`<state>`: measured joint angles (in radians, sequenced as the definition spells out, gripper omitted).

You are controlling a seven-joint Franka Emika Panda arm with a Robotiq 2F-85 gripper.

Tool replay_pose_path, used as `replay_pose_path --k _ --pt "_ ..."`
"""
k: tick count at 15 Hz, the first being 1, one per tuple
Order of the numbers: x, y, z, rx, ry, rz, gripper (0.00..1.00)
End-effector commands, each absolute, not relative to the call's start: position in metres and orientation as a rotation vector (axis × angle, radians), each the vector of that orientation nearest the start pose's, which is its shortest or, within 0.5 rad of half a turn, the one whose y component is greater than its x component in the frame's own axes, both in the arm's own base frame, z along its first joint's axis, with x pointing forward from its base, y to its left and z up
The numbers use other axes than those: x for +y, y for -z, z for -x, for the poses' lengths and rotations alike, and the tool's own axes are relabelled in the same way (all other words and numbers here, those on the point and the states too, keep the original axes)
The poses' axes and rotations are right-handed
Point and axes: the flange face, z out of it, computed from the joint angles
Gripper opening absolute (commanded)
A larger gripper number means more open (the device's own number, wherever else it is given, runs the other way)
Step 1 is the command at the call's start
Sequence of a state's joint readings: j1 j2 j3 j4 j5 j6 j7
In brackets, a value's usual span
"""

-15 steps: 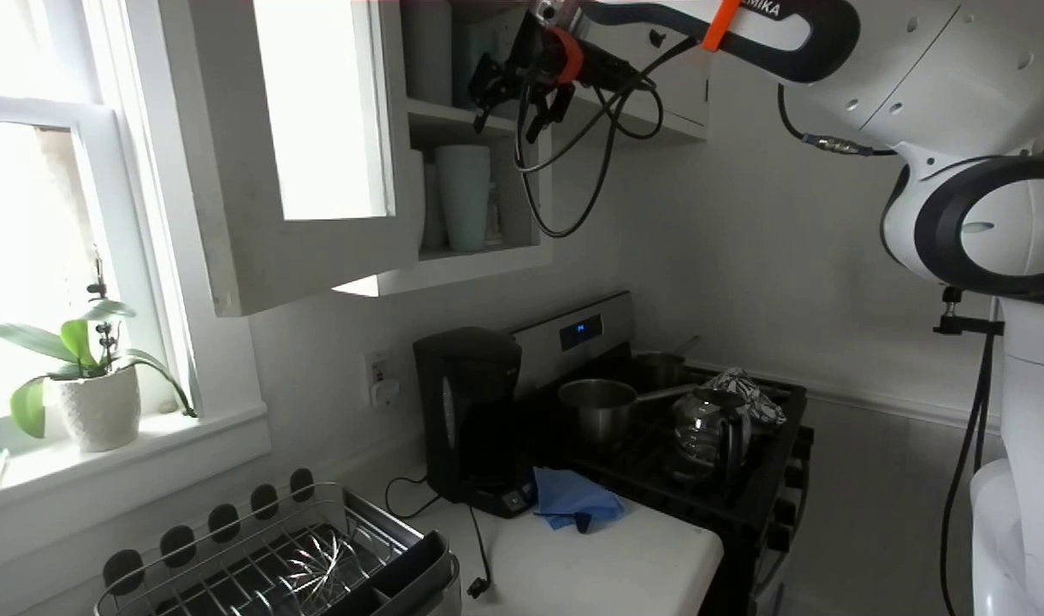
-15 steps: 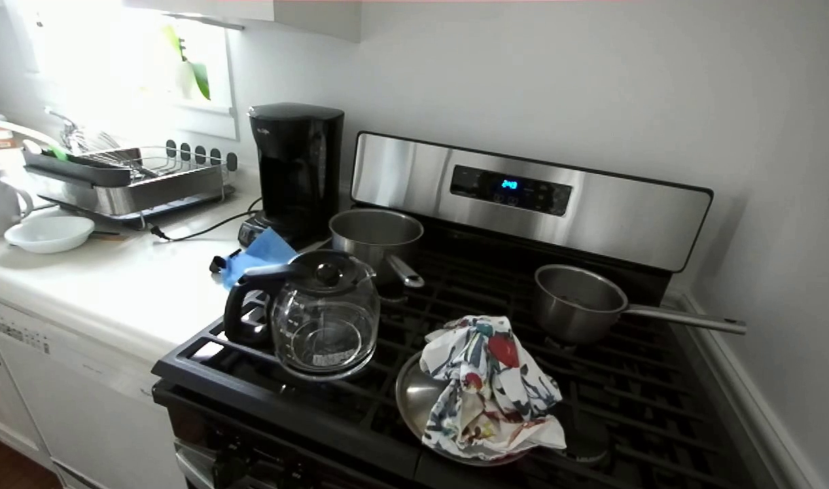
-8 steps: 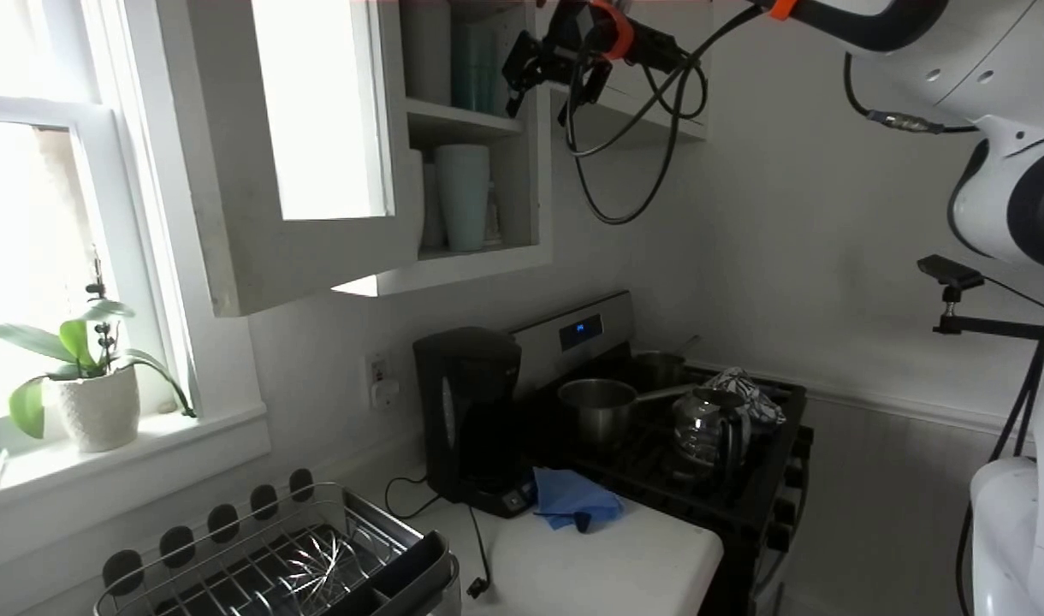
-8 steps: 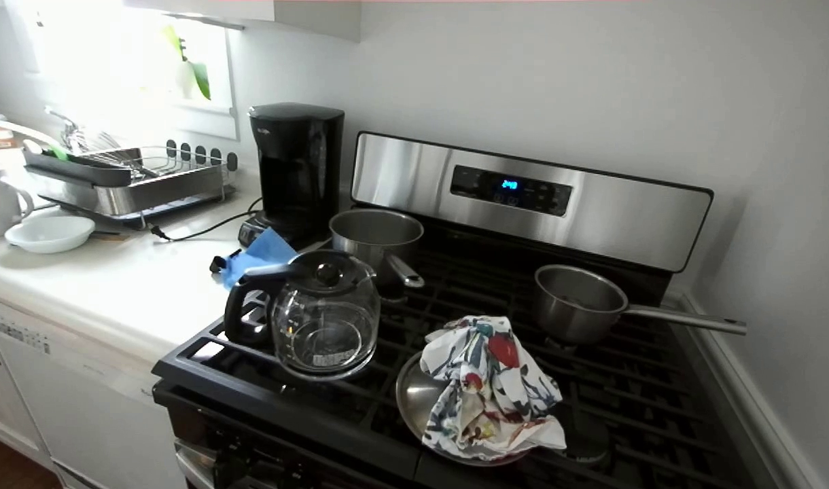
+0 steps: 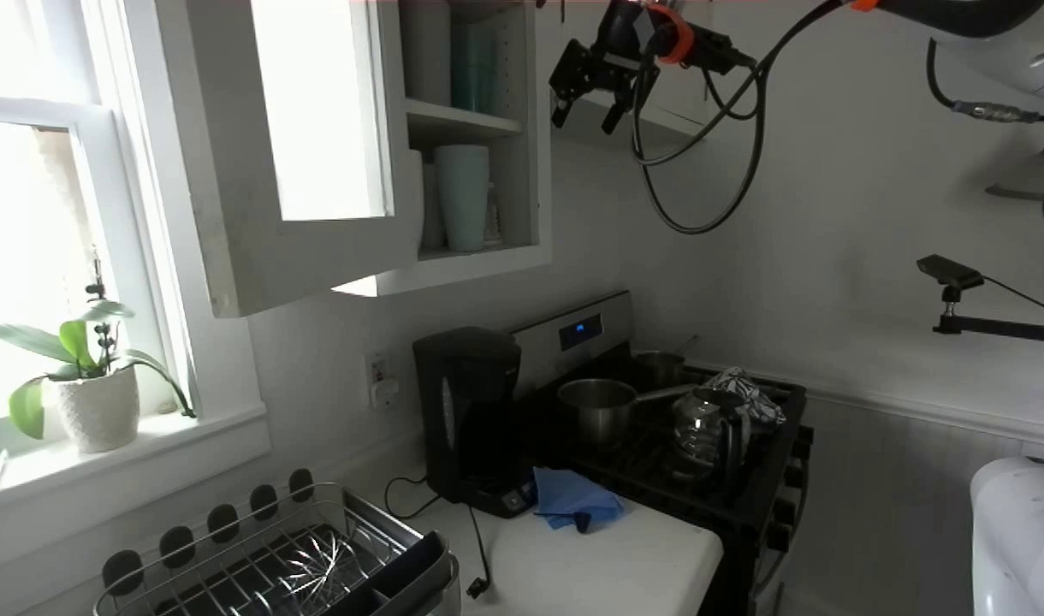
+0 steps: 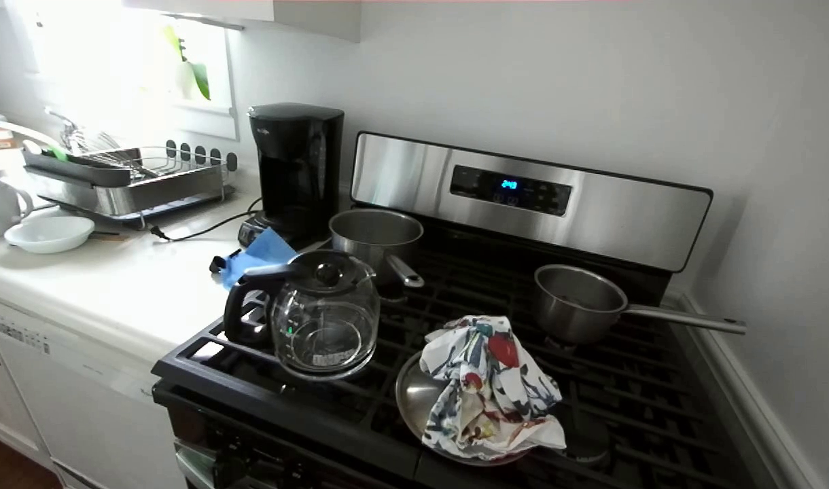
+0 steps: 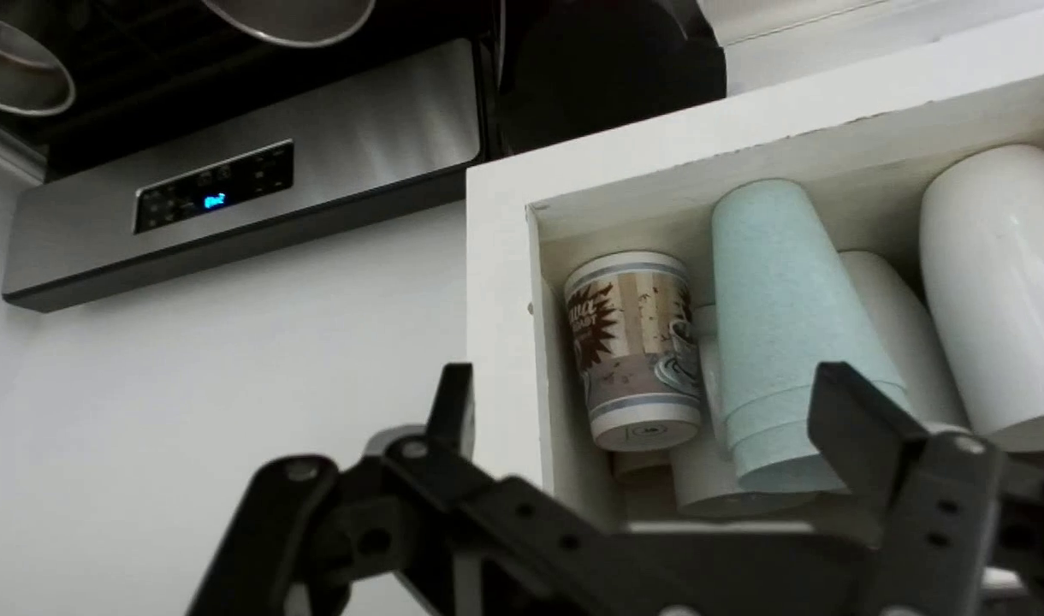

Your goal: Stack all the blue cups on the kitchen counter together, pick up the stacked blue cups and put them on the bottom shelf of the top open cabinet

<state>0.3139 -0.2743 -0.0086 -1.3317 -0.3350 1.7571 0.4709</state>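
Brown printed cup [image 7: 633,342] stands beside the blue cups [image 7: 774,291], part-readable "ava" on it, while the gripper [image 5: 585,121] gapes, jaws apart!

Readable text: stove clock [image 6: 509,185], patterned cup [image 7: 633,351].
Clock, upper half right of center in an exterior view: blue digits, looks like 2:4-, last one blurred. Cup, right of center in wrist view: partial "ava" over "OAST". Logo on coffee maker [image 6: 296,170] too small.

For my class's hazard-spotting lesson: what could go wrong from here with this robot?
The open gripper might knock the stacked pale blue cups if it swings into the cabinet. Its hanging cable loop could snag on the way. Lowered over the stove, it might strike the glass coffee carafe.
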Motion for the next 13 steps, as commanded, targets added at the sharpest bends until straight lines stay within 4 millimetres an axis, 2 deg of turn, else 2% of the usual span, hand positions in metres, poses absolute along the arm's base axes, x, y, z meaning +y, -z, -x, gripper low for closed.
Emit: replay_pose_path --k 1,3,8,10,11,13 --pt "0.083 -0.885 -0.388 0.260 1.208 2.918 1.00" --pt "0.079 -0.881 -0.381 0.188 1.246 2.896 1.00" --pt "0.077 -0.869 -0.372 -0.128 1.282 2.775 1.00" --pt "0.075 -0.859 -0.371 -0.187 1.261 2.766 1.00" --pt "0.078 -0.870 -0.382 -0.128 1.255 2.796 1.00" --pt "0.076 -0.864 -0.381 -0.161 1.246 2.793 1.00"
